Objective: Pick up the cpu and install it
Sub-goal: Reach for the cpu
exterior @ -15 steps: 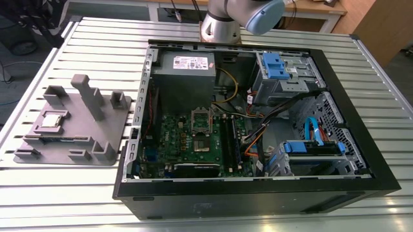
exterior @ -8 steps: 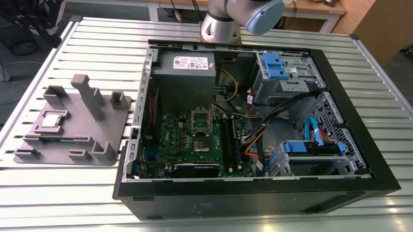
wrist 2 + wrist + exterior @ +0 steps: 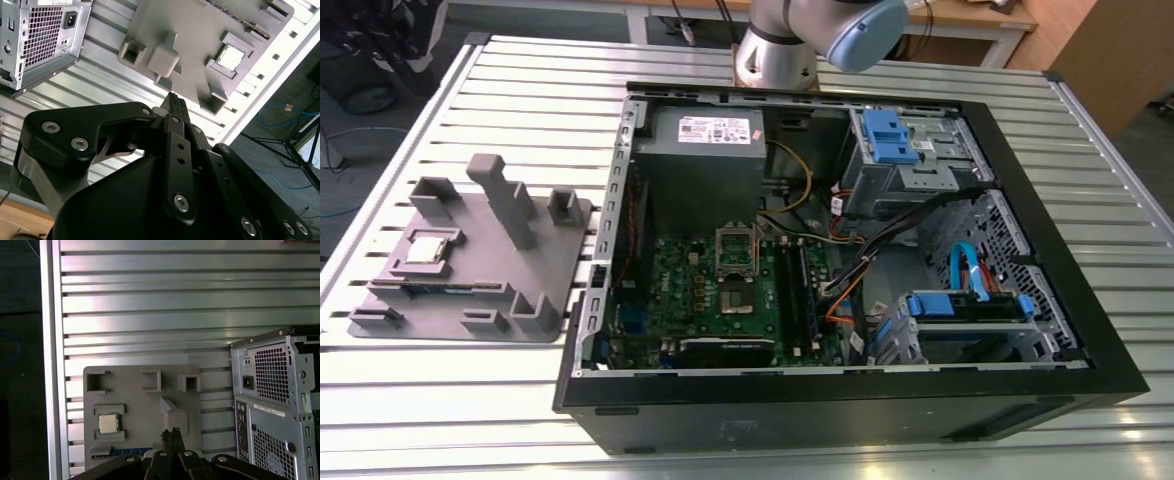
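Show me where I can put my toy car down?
In the exterior view, the table is bare beyond the fixture, and between the fixture and the near edge. The case is crowded with the motherboard and cables.

Bare ribbed metal on the desk (image 3: 454,400), brushed, glossy under glare. Grey fixture plate (image 3: 140,410): plastic, matt, faintly grainy. The cpu (image 3: 107,423): pale silver metal lid, smooth satin sheen. The claw (image 3: 170,432): matt black, with bright metal screws (image 3: 181,201). The computer case (image 3: 854,410): matt black shell, bare perforated steel at the rear.
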Motion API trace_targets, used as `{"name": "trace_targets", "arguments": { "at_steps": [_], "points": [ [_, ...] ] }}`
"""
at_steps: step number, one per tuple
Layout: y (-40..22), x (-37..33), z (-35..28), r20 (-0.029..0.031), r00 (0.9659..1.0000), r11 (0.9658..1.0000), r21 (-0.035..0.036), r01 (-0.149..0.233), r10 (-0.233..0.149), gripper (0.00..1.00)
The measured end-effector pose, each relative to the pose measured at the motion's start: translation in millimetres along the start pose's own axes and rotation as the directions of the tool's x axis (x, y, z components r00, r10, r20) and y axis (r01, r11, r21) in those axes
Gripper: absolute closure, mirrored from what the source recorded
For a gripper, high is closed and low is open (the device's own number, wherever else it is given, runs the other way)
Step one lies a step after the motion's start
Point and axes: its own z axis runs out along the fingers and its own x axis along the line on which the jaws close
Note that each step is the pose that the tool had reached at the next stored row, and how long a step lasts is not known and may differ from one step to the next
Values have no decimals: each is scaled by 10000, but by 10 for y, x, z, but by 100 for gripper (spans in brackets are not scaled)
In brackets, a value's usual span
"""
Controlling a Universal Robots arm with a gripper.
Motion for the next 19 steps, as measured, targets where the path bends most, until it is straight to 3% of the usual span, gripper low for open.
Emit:
{"name": "trace_targets", "arguments": {
  "at_steps": [19],
  "points": [
    [-20, 252, 19, 1, 10000, 10000, 0, 0, 0, 89]
  ]
}}
